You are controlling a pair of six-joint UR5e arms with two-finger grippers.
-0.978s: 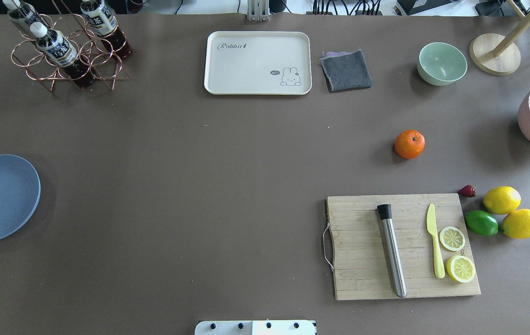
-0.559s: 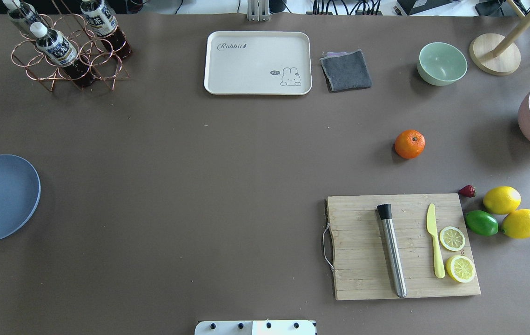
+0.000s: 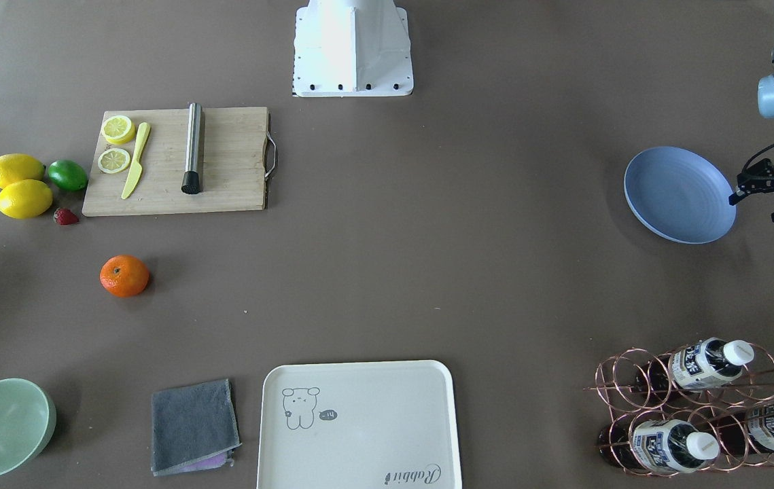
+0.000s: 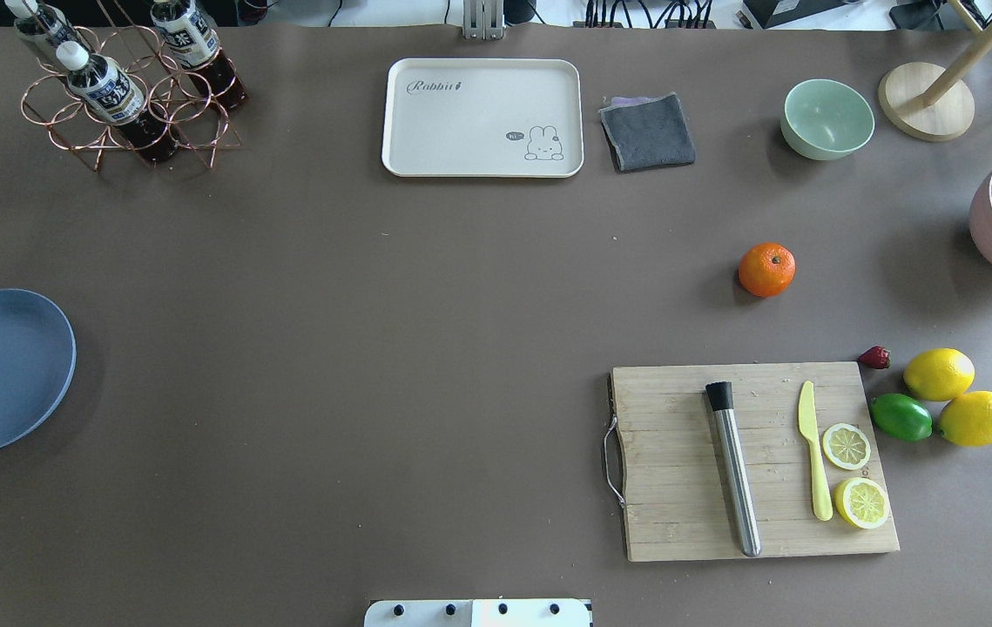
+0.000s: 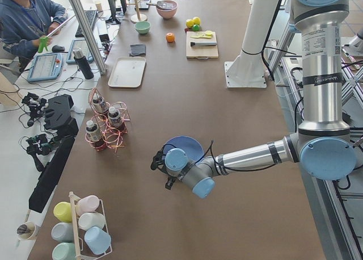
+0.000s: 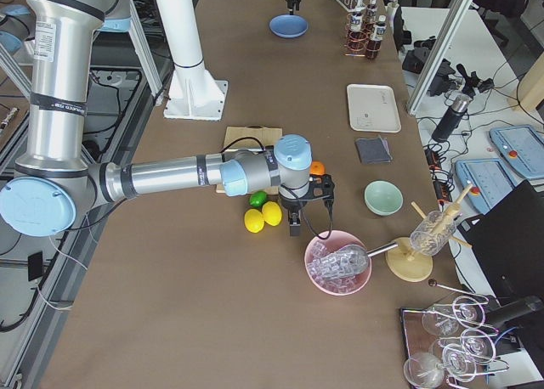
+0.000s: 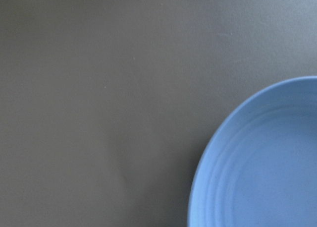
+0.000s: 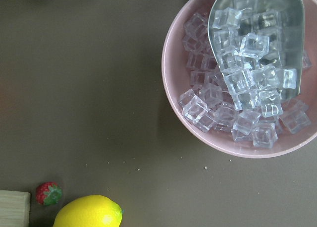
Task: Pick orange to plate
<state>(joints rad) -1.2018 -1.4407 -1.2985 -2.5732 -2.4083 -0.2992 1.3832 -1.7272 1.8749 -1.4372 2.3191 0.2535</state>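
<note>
The biggest risk, as we judge it, is a poor grasp: the orange [image 4: 766, 269] is round and sits loose on the bare table [image 4: 426, 348], so fingers closing off centre could send it rolling toward the cutting board [image 4: 678, 461] or the lemons [image 4: 939, 374]. The right pincer [image 6: 308, 211] also works in a tight spot. Its wrist camera looks down on the pink bowl of ice [image 8: 171, 83], a lemon and a strawberry [image 8: 48, 193], so a careless swing could clip the bowl or settle on the wrong fruit. The carry is long too, since the plate [image 4: 3, 374] lies at the table's far left end, well apart from the orange, and a weak hold could drop the fruit on the way. The left pincer [image 3: 753, 209] hangs just beside the plate's rim with its fingers spread and could nudge it. The right pincer shows only in the right side view, with its fingers spread. There it sits near the orange, on the ice bowl's side of it. The orange does not appear in its wrist camera, so it is not under the fingers.
</note>
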